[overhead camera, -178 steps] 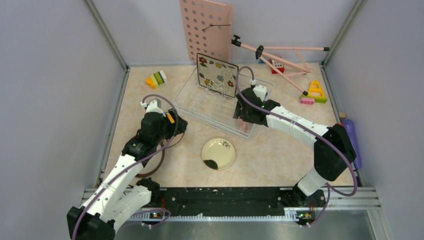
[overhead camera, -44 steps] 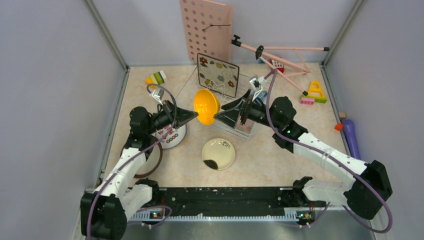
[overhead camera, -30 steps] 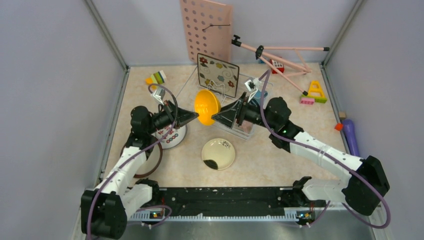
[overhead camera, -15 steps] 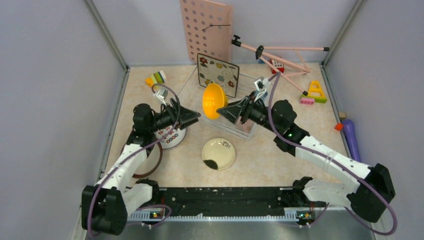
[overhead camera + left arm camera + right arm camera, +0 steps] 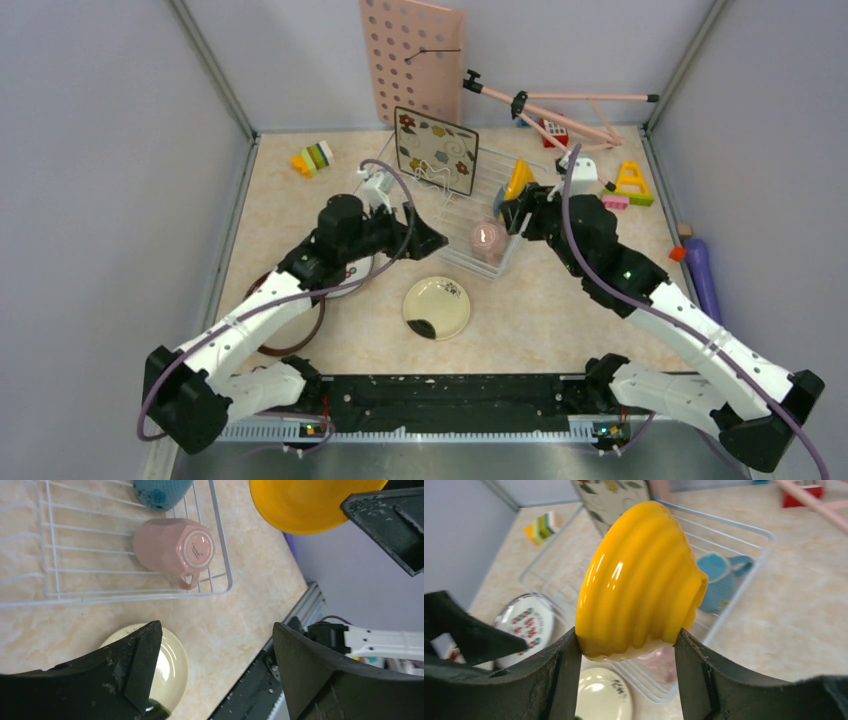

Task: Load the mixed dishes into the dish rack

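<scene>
My right gripper (image 5: 628, 636) is shut on the orange-yellow bowl (image 5: 639, 585), held on edge above the right end of the white wire dish rack (image 5: 415, 205); from above the bowl (image 5: 518, 180) shows just beyond the gripper (image 5: 514, 200). A square flowered plate (image 5: 436, 150) stands upright in the rack. A pink cup (image 5: 175, 547) and a blue cup (image 5: 162, 490) lie in it. My left gripper (image 5: 215, 650) is open and empty over the table by the rack's near edge (image 5: 428, 240). The cream plate with a black blotch (image 5: 437, 307) lies in front. A white dotted plate (image 5: 526, 625) is partly under my left arm.
A pink pegboard (image 5: 412, 55) leans on the back wall beside a pink rod frame (image 5: 560, 108). Toy blocks sit at the back left (image 5: 313, 158) and at the right (image 5: 630, 185). A purple object (image 5: 700, 270) lies along the right wall. A dark-rimmed plate (image 5: 312, 322) is under my left arm.
The left gripper let go of the bowl, opened and swung right toward the rack's near edge. The right gripper carried the bowl right, over the rack's right end.
</scene>
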Available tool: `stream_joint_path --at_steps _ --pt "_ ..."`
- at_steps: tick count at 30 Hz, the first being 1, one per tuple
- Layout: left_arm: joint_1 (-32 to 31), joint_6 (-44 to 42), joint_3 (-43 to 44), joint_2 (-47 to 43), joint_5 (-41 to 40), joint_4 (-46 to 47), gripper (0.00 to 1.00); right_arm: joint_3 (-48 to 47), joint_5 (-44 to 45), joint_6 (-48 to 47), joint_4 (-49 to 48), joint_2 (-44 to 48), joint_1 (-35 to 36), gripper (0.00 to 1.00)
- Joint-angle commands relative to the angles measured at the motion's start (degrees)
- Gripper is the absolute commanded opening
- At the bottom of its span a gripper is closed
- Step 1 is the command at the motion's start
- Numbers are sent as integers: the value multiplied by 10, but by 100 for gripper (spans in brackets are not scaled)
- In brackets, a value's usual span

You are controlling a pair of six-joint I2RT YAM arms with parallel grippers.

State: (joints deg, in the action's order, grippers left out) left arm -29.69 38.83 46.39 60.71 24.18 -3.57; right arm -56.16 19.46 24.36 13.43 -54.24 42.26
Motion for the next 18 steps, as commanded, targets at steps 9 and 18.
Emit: stream_joint_path --at_steps 9,18 --pt "-146 -118 242 251 -267 -97 93 -46 252 -29 181 98 -6 18" --pt "-166 -86 310 362 -215 -87 98 -46 269 -32 195 124 -9 18"
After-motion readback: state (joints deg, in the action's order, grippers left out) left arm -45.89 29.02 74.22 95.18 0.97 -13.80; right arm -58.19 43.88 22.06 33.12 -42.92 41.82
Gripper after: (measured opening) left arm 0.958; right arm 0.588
